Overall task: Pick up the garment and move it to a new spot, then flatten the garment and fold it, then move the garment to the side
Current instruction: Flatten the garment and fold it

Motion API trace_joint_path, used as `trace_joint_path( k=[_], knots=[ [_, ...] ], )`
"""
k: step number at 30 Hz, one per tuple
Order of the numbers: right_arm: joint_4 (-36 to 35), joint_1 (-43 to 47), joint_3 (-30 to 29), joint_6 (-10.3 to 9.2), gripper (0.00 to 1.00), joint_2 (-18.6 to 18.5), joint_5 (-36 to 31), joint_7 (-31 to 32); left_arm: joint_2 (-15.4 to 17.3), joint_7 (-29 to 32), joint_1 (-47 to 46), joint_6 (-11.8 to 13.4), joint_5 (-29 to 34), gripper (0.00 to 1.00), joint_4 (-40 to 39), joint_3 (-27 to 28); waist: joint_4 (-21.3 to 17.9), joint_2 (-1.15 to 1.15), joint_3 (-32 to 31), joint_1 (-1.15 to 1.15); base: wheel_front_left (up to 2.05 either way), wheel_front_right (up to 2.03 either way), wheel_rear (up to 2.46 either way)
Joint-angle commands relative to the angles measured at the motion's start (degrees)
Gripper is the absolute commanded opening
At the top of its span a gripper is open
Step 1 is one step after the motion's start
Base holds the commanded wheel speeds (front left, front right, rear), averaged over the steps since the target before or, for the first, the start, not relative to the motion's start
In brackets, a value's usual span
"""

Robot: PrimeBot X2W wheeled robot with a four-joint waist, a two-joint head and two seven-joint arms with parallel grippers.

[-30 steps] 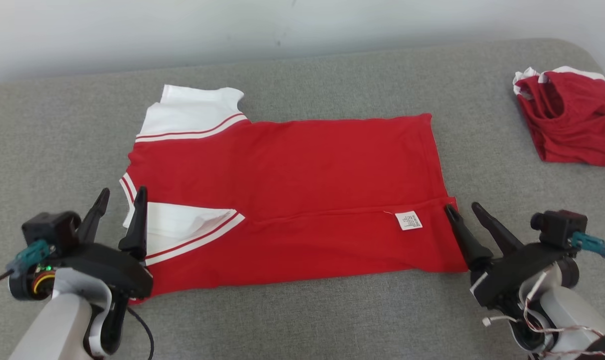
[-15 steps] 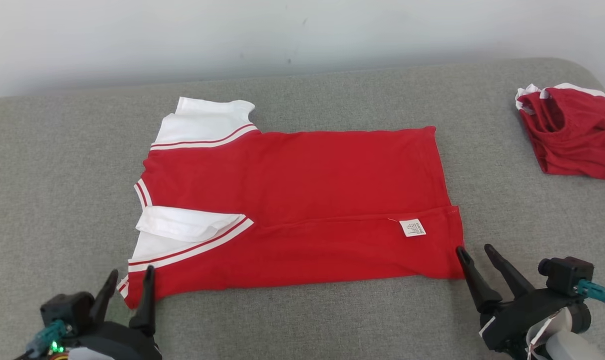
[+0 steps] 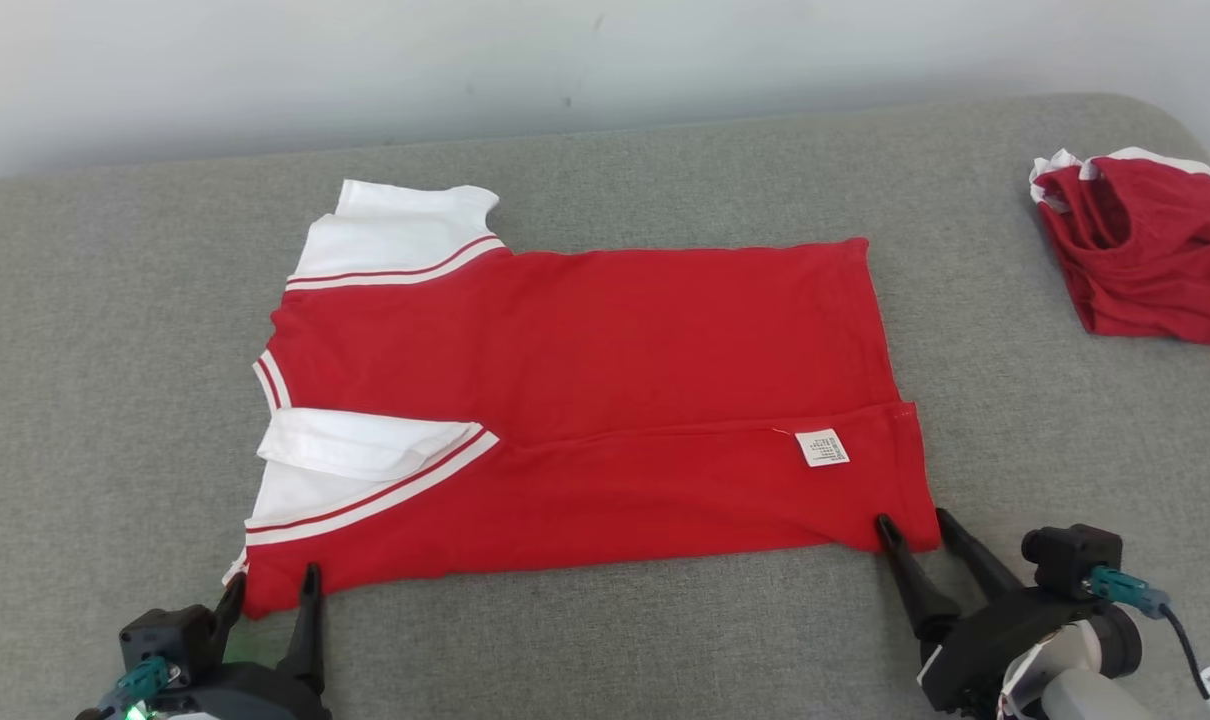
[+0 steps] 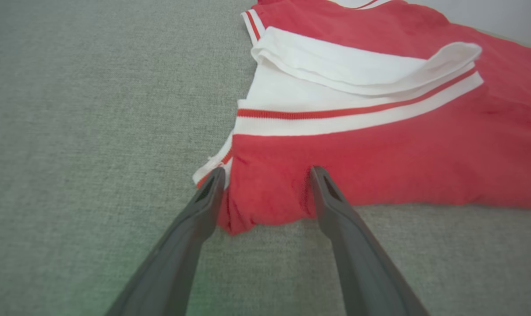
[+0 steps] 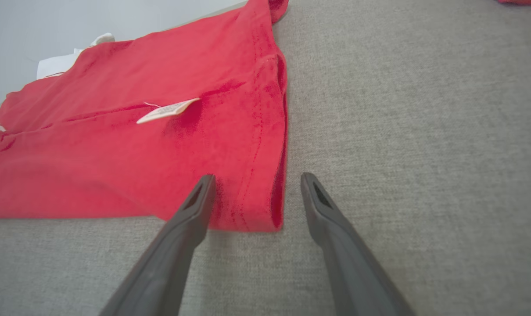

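Left pincer [image 3: 272, 578], right pincer [image 3: 911, 520] withdrawn to near corners, open, empty; garment [image 3: 605, 380] lengthwise left-right, neck left.

A crumpled red-and-white top [image 3: 1145, 250] lies heaped at the far right of the grey fabric surface [image 3: 115, 350], a pale wall [image 3: 565, 60] behind.

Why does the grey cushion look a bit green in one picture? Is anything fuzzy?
Left wrist view: a faint green glow tints the grey cushion below the left pincer; head view shows a tiny green light on that arm, likely the cause. Right wrist view: the red shirt's far end looks soft; light is even, without glare.
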Motion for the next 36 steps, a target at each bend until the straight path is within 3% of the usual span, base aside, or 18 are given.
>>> trace_joint_path(
  k=[1,2,3,4,5,17,24,32,33,34,36],
  knots=[
    [0.33,-0.46,0.60,-0.16,0.16,0.69,-0.27,0.22,-0.19,0.02,-0.51,-0.19,0.00,1.00,0.96,-0.26,0.30,0.00,-0.06,0.00,0.00,0.00,0.00],
    [0.63,-0.52,0.89,-0.16,0.00,0.87,-0.30,0.20,-0.50,0.02,-0.65,-0.50,-0.29,0.92,1.72,-0.29,0.43,0.00,-0.24,0.00,0.00,0.00,0.00],
    [0.94,-0.47,1.11,-0.16,0.00,0.93,-0.38,0.00,-0.89,-0.10,-0.77,-0.81,-0.48,0.47,2.53,-0.39,0.60,0.00,-0.58,0.00,0.00,0.00,0.00],
    [1.12,-0.49,1.23,-0.16,0.00,0.96,-0.46,-0.26,-1.01,-0.35,-0.96,-1.09,-0.55,0.34,3.31,-0.49,0.69,0.00,-0.82,0.00,0.00,0.00,0.00],
    [1.28,-0.47,1.28,-0.16,0.00,1.01,-0.43,-0.47,-1.19,-0.57,-1.06,-1.58,-0.51,0.00,3.99,-0.60,0.78,0.00,-1.20,0.00,0.00,0.00,0.00],
    [-1.32,6.11,-2.09,-0.16,0.00,-0.46,-1.01,-2.81,-1.37,-3.56,3.93,-2.01,-1.08,0.00,3.15,0.19,1.79,0.00,-6.95,0.00,0.00,0.00,0.00],
    [-6.64,13.63,-6.24,-0.16,0.00,-0.13,-2.15,-1.62,-1.14,-4.06,11.92,1.15,-1.55,0.00,-4.93,0.71,1.83,0.00,-8.72,0.00,0.00,0.00,0.00],
    [-12.73,21.32,-12.83,-0.16,0.00,1.15,-3.86,3.80,-1.54,-2.51,18.59,4.95,-2.38,0.00,-13.71,0.22,2.55,0.00,-8.77,0.00,0.00,0.00,0.00],
    [-13.34,21.87,-13.37,-0.16,0.35,1.30,-4.42,4.43,-1.77,-2.69,18.65,4.98,-2.30,0.37,-14.43,0.27,2.68,0.00,-8.78,0.00,0.00,0.00,0.00],
    [-14.52,22.48,-14.36,-0.16,1.00,1.89,-5.34,5.11,-2.11,-2.92,18.90,5.06,-2.25,1.00,-15.19,0.25,2.82,0.00,-8.83,0.00,0.00,0.00,0.00],
    [-15.68,22.87,-15.22,-0.16,1.00,2.58,-6.24,5.62,-1.57,-3.34,18.81,5.61,-1.07,1.00,-15.45,0.17,2.84,0.00,-9.01,0.00,0.00,0.00,0.00]
  ],
)
